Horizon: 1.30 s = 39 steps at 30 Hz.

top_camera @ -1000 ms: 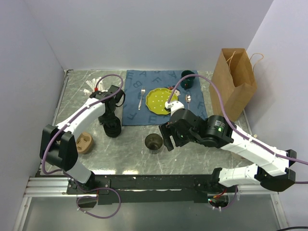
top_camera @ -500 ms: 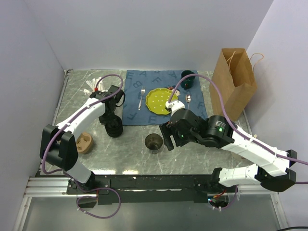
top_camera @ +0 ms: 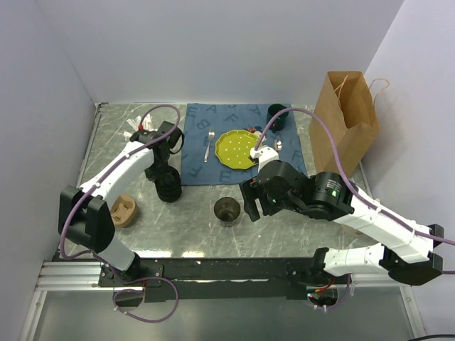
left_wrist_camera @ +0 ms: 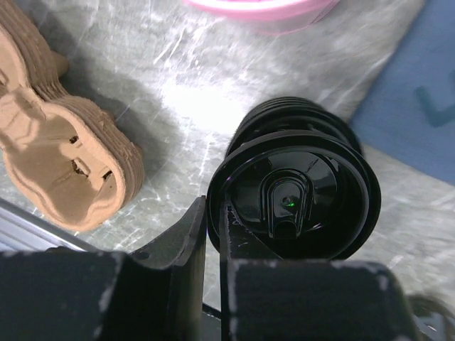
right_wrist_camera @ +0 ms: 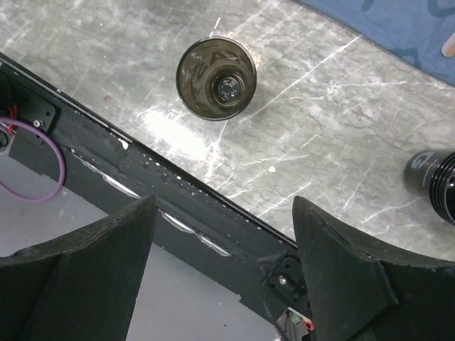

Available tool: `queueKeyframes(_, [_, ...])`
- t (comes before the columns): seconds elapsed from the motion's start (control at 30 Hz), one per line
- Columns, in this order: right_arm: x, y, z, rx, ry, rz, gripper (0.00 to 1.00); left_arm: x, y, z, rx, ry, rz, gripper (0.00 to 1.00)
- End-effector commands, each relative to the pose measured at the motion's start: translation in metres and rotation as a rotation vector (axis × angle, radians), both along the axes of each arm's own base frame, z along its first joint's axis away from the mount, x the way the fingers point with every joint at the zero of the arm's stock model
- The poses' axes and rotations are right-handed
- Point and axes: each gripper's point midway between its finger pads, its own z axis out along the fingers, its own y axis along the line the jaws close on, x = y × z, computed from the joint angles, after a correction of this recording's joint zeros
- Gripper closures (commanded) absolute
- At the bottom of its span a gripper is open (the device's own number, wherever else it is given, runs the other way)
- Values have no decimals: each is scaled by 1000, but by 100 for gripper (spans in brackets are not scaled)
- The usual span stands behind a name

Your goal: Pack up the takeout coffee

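The left tool [left_wrist_camera: 213, 217] was narrowed onto the partly hidden rim of the top lid in a stack of black lids; the right tool [right_wrist_camera: 224, 213], cropped, was spread wide.

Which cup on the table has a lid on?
None of them: the black lids sit in a loose stack, while the metal tumbler and green mug stand open.

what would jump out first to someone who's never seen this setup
Probably the tall brown paper bag standing at the far right, and the bright yellow-green plate on the blue placemat in the middle. After that, the stack of black lids at the left, with the left gripper pinched at the top lid's rim.
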Motion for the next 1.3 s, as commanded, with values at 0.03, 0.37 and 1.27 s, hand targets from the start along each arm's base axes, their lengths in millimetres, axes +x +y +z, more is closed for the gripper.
queueKeyframes(0.03, [9, 4, 24, 93, -62, -33, 16, 8, -7, 52, -82, -122, 2, 92])
queueKeyframes(0.37, [21, 29, 105, 497, -241, -12, 23, 11, -103, 131, -624, -271, -254, 93])
queueKeyframes(1.27, [38, 34, 191, 894, -885, 303, 46, -73, -209, 304, -1635, -418, -833, 90])
